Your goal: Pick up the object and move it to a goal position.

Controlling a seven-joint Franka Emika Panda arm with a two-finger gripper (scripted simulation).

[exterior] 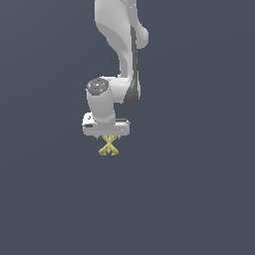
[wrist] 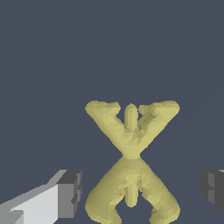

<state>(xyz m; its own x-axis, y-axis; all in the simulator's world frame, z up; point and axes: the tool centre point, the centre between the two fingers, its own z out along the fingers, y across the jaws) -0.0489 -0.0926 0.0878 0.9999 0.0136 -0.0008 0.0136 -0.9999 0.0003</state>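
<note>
The object (exterior: 108, 147) is a small dull-yellow X-shaped thing with knobby limb ends. In the exterior view it shows just below the white gripper bar (exterior: 105, 128), much narrower than it. The fingers are barely visible there. In the wrist view the object (wrist: 131, 148) lies between the two dark finger pads (wrist: 70, 193), one on each side, with clear gaps to both. My gripper (wrist: 141, 191) is open around the object's near limbs and does not touch it.
The plain dark grey-blue ground (exterior: 199, 199) fills both views. The white arm (exterior: 122, 55) rises above the gripper in the exterior view. No other object or goal marker shows.
</note>
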